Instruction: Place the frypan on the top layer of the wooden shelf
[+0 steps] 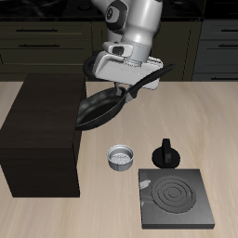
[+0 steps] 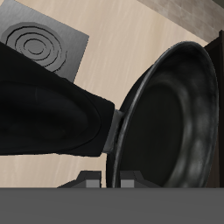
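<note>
Above the table beside the wooden shelf (image 1: 42, 130), my gripper (image 1: 128, 82) is clamped on the rim of the frypan (image 1: 100, 108), which hangs tilted, rigid, seemingly heavy at the bowl, so I judge it may swing.

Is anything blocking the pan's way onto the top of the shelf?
Nothing visible. The frypan hangs tilted in the pincer, beside the wooden shelf, whose flat top looks bare. The cup and burner plate sit nearer the table's front edge.
</note>
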Controlling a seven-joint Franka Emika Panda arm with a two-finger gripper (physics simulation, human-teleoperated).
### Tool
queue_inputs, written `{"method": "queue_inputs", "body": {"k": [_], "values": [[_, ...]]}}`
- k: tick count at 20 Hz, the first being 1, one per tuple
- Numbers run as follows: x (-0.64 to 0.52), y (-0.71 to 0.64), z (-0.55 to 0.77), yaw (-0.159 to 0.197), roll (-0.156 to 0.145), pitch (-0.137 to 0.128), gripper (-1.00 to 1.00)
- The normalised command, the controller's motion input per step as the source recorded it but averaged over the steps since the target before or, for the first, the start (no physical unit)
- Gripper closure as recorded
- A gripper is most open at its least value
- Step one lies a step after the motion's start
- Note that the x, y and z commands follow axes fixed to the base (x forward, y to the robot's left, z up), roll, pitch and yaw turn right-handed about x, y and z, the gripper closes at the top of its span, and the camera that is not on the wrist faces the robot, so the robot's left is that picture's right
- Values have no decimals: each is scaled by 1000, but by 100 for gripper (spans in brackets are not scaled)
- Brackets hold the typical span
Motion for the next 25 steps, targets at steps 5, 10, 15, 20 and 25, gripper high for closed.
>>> {"method": "queue_inputs", "body": {"k": [5, 10, 15, 20, 25], "values": [[39, -326, -17, 13, -56, 14, 100], [60, -346, -88, 14, -50, 39, 100], [65, -418, -117, 28, -81, 61, 100], [78, -420, -177, 37, -67, 73, 100], [70, -470, -151, 23, -89, 51, 100]]}}
